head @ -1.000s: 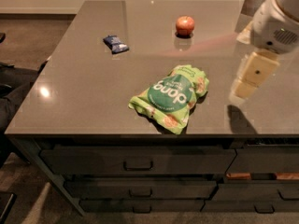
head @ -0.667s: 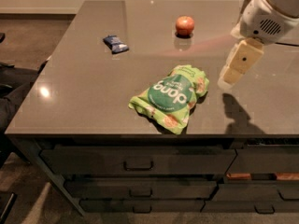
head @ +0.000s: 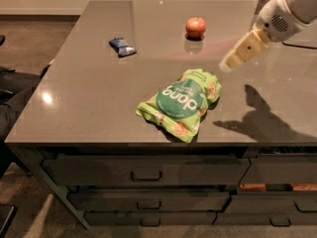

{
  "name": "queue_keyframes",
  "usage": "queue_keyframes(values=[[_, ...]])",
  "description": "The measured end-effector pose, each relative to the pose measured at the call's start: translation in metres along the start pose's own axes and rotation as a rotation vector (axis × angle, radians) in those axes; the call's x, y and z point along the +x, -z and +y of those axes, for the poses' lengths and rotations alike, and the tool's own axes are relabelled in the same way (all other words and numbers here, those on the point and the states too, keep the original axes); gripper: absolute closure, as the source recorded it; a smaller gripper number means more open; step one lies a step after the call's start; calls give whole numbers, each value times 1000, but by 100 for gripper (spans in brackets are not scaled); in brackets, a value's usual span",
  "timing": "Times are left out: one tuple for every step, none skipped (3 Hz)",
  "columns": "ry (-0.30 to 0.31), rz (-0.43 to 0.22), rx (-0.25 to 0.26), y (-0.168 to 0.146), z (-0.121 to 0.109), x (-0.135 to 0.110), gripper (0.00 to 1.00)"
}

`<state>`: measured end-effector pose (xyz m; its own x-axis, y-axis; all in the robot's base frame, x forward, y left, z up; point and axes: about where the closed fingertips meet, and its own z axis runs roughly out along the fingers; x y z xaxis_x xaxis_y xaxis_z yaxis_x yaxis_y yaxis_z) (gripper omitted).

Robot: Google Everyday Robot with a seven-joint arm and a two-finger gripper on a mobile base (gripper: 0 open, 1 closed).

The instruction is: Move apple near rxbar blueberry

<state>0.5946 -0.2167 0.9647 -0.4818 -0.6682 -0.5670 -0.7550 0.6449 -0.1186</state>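
Observation:
The apple (head: 195,27), small, round and red-orange, stands on the grey counter (head: 89,98) toward the back middle. The rxbar blueberry (head: 122,46), a small dark blue wrapper, lies to the apple's left and a little nearer. My gripper (head: 232,62) hangs above the counter at the right, reaching in from the upper right on a white arm. It is to the right of the apple and nearer the front, apart from it and holding nothing that shows.
A large green "dang" chip bag (head: 181,103) lies in the middle of the counter, below and left of the gripper. Drawers (head: 146,171) run along the counter's front. The counter's left edge drops to the floor.
My gripper has moved left and toward the back of the counter, closer to the apple. The apple, the bar and the bag have not moved.

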Motion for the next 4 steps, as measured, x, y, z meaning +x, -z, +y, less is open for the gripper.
queue_keyframes(values=[[-130,-72,117,2,-19,0,0],[-259,-81,244,-14,-30,16,0],[-345,-154,376,-27,-57,6,0],[-406,-229,422,-21,-70,-8,0]])
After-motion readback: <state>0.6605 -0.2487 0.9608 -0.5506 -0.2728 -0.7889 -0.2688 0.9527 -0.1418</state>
